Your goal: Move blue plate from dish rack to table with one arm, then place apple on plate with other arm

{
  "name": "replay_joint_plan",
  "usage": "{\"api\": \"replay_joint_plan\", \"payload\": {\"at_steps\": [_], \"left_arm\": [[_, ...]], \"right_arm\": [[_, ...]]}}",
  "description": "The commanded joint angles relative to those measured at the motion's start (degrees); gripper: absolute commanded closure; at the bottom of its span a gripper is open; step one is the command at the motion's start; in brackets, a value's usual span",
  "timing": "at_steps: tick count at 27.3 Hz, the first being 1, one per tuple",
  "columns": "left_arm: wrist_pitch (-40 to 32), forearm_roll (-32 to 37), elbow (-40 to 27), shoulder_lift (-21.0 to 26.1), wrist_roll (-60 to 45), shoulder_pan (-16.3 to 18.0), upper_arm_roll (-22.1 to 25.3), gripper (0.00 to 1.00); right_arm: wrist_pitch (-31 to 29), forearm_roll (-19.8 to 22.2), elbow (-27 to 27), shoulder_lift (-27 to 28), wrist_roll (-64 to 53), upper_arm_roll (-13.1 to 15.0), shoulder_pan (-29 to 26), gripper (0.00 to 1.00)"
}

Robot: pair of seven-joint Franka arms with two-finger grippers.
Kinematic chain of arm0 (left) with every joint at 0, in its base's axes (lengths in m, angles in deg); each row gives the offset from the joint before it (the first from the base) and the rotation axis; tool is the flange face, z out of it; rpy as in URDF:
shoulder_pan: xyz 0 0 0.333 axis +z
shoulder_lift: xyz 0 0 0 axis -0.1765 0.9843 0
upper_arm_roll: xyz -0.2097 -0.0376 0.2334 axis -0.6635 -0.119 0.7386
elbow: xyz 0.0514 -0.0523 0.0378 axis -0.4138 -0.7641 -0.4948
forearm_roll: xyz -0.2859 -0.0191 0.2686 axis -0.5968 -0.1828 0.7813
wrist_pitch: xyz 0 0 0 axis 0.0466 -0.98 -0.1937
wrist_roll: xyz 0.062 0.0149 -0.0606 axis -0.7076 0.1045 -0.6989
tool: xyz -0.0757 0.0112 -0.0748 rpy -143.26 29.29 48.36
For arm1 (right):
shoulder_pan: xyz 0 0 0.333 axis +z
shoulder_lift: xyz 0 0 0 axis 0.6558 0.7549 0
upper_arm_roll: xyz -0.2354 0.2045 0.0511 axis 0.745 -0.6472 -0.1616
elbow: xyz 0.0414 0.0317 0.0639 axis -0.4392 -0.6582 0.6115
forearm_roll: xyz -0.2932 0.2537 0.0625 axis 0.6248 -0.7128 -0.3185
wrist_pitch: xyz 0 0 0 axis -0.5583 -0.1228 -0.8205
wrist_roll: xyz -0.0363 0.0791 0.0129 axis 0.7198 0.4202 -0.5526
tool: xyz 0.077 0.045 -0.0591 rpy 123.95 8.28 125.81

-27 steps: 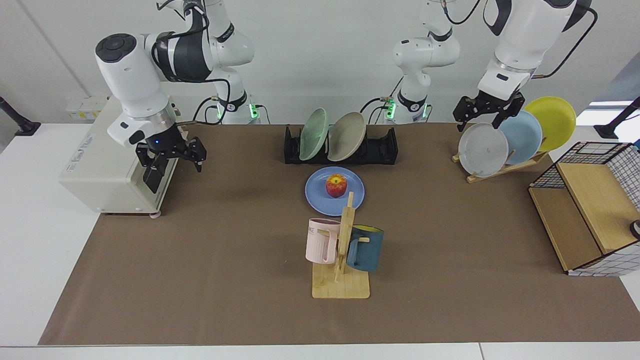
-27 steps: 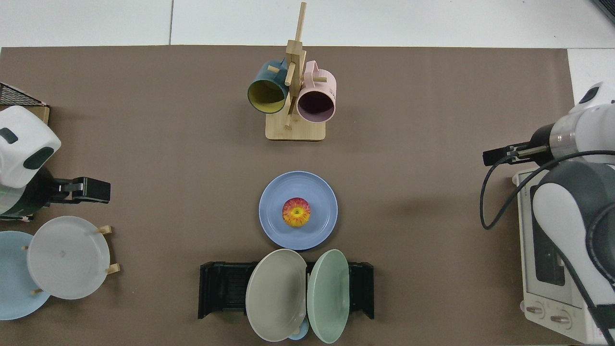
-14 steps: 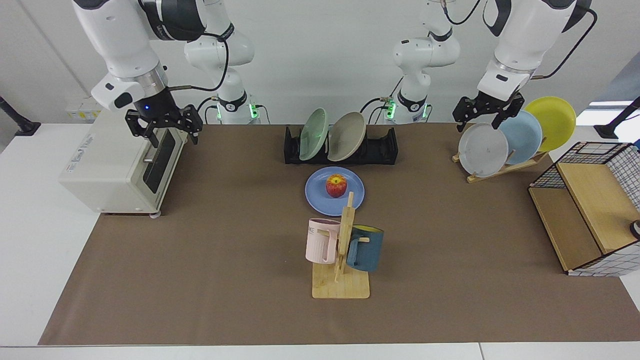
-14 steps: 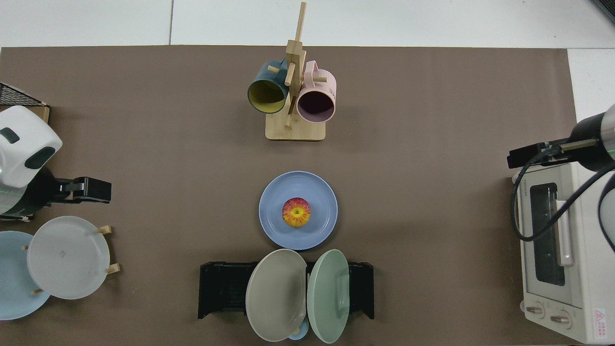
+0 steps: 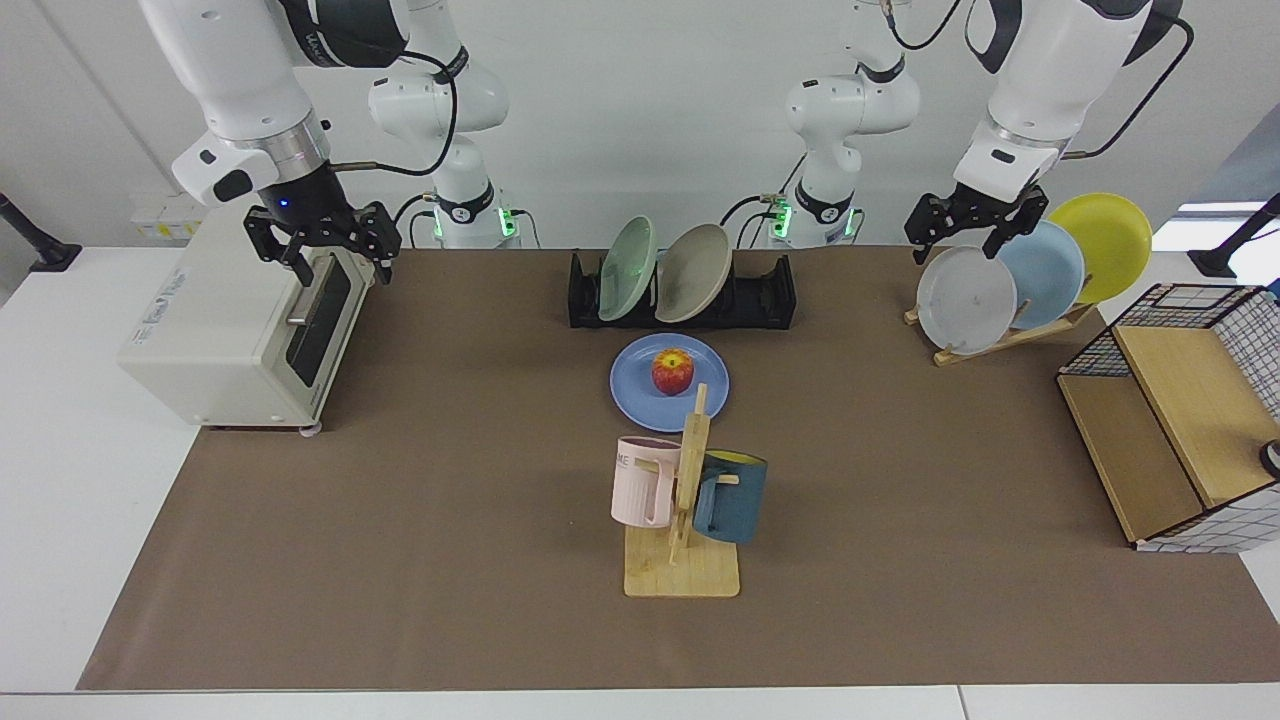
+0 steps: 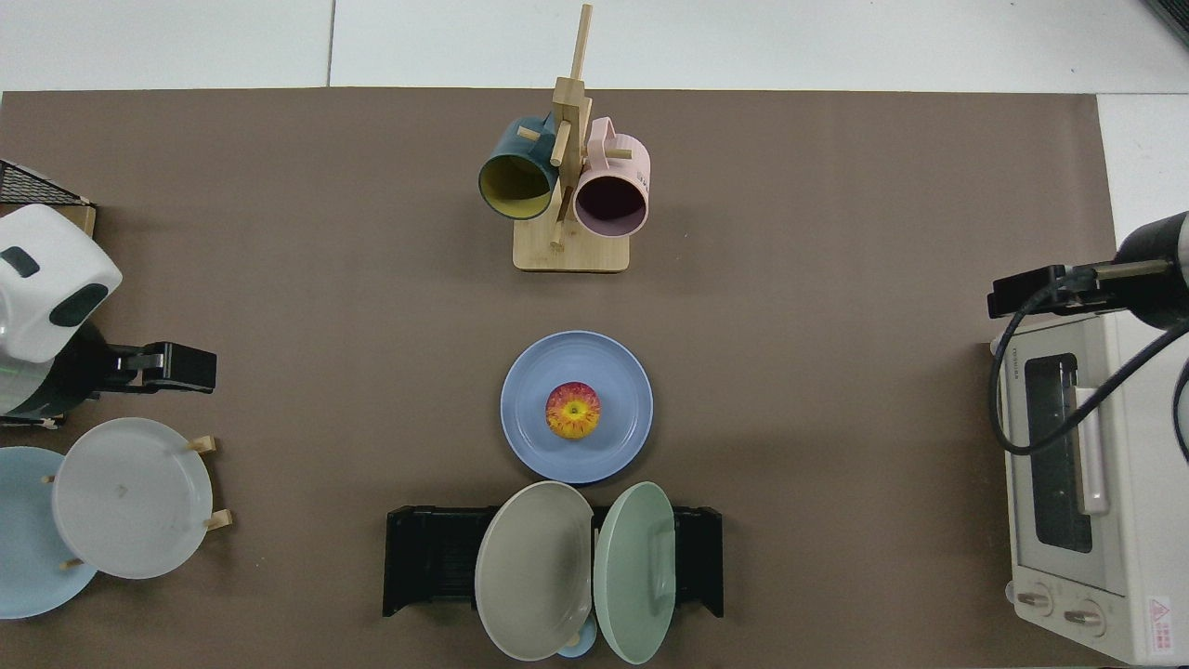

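Observation:
The blue plate [image 5: 630, 396] [image 6: 529, 409] lies flat on the brown mat of the table [image 5: 450, 480], just in front of the black dish rack [image 5: 765, 295] [image 6: 427, 557]. The red and yellow apple [image 5: 673, 371] [image 6: 572, 410] sits upright in the plate's middle. My right gripper [image 5: 325, 255] hangs open and holds nothing, over the top front edge of the toaster oven at the facing view's left. My left gripper [image 5: 965, 235] is open and holds nothing, just above the grey plate on the wooden rack at that view's right. Both are far from the plate.
A pale green plate [image 5: 627, 268] and a beige plate [image 5: 692, 272] lean in the dish rack. The toaster oven [image 5: 230, 330] stands under my right gripper. A wooden mug stand [image 5: 683, 520] with two mugs is near the blue plate. A wire basket [image 5: 1180, 420] sits far right.
My right gripper has risen and drawn back from beside the toaster oven's door to above its top front edge. The left arm, plate and apple have not moved.

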Motion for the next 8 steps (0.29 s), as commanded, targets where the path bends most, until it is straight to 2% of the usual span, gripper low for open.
{"api": "replay_joint_plan", "payload": {"at_steps": [1,8], "left_arm": [[0.5,-0.6,-0.5,-0.4,0.6,-0.4,0.2,0.00],[0.5,-0.6,-0.5,-0.4,0.6,-0.4,0.3,0.00]], "right_arm": [[-0.8,-0.5,-1.5,-0.7,2.9,-0.4,-0.7,0.00],[-0.9,-0.4,-2.3,-1.0,5.2,-0.3,-0.8,0.00]]}}
